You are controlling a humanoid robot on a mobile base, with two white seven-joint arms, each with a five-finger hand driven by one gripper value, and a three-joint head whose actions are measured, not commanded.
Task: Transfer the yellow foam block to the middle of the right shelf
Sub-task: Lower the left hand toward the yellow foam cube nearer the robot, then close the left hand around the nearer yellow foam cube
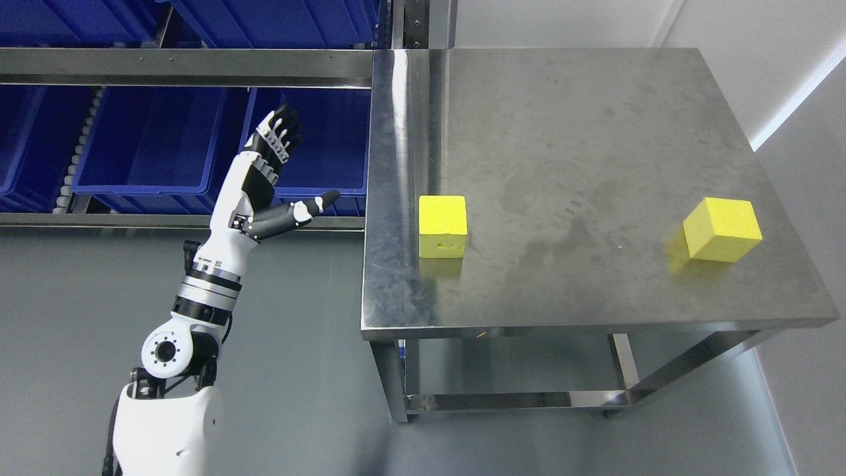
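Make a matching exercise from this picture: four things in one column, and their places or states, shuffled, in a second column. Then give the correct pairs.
Things:
1. left hand
2. upright yellow block
3. tilted yellow block
4. blue bins

Places or states:
A. near the steel table's right edge, turned at an angle
B. on the shelf rack left of the table
C. raised in the air with open fingers, holding nothing
D. near the table's left edge, square to it

Pairs: 1-C, 2-D, 3-A, 4-B
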